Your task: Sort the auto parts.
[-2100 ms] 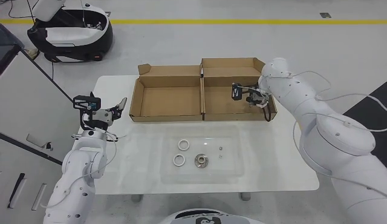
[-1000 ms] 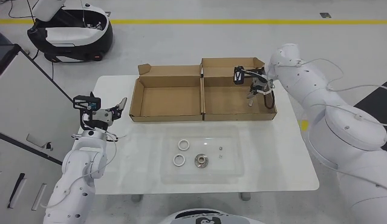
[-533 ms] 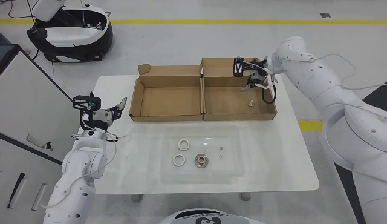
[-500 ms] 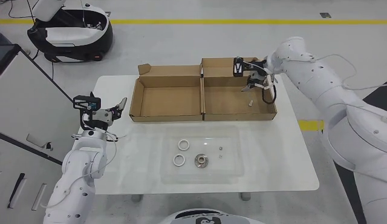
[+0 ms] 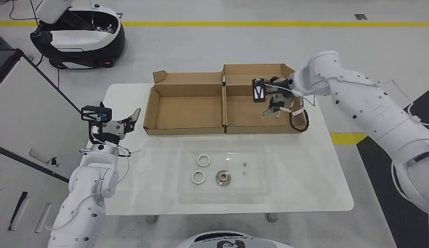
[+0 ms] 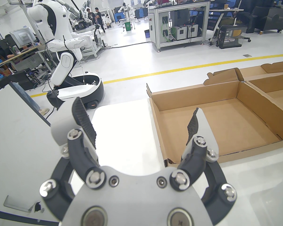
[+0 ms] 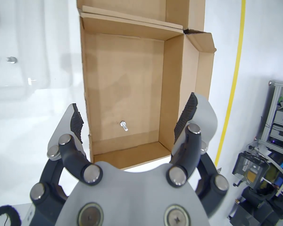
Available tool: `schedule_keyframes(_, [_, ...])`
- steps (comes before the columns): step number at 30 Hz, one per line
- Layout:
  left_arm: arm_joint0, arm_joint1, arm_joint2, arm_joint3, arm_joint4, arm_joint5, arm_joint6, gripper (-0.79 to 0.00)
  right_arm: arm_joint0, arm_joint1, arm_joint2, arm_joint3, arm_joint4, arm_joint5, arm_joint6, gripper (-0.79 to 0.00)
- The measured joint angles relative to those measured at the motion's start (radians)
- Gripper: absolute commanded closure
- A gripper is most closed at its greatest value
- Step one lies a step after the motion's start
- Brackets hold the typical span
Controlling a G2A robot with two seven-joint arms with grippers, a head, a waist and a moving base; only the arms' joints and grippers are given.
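Observation:
Two open cardboard boxes stand side by side at the back of the table, the left box point(image 5: 184, 110) bare inside. In the right box point(image 5: 241, 110) point(image 7: 122, 71) a single small bolt point(image 7: 124, 126) lies on the floor near one end. My right gripper point(image 5: 268, 102) point(image 7: 133, 103) hangs open above that box with nothing between its fingers. Two white rings point(image 5: 203, 159) point(image 5: 199, 177), a metal hub point(image 5: 222, 177) and small bolts point(image 5: 244, 165) rest on a clear tray point(image 5: 258, 189). My left gripper point(image 5: 126, 123) point(image 6: 136, 106) is open and holds nothing, left of the left box point(image 6: 217, 118).
The white table point(image 5: 308, 174) has bare room right of the tray and in front of my left gripper. Box flaps stand up along the back edges. A parked robot base point(image 5: 80, 37) sits on the floor beyond the table's far left corner.
My right gripper drew back from low in the right box toward its back edge, then swung over the box's middle. A bolt now lies on the box floor. The left arm kept still.

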Motion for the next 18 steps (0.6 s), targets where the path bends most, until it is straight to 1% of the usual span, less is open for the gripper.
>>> schedule_keyframes(3, [0.000, 0.000, 0.000, 0.000, 0.000, 0.000, 0.000, -0.785, -0.055, 0.060, 0.055, -0.181, 0.098, 0.035, 0.147, -0.785])
schedule_keyframes(6, [0.000, 0.000, 0.000, 0.000, 0.000, 0.000, 0.000, -0.785, -0.093, 0.105, 0.099, -0.324, 0.191, 0.056, 0.273, -0.785])
schedule_keyframes(9, [0.000, 0.000, 0.000, 0.000, 0.000, 0.000, 0.000, -0.785, -0.114, 0.134, 0.111, -0.425, 0.268, 0.074, 0.372, -0.785])
schedule_keyframes(13, [0.000, 0.000, 0.000, 0.000, 0.000, 0.000, 0.000, -0.785, -0.093, 0.153, 0.057, -0.494, 0.311, 0.111, 0.411, -0.785])
schedule_keyframes(18, [0.000, 0.000, 0.000, 0.000, 0.000, 0.000, 0.000, -0.785, -0.014, 0.156, -0.038, -0.523, 0.378, 0.152, 0.452, -0.785])
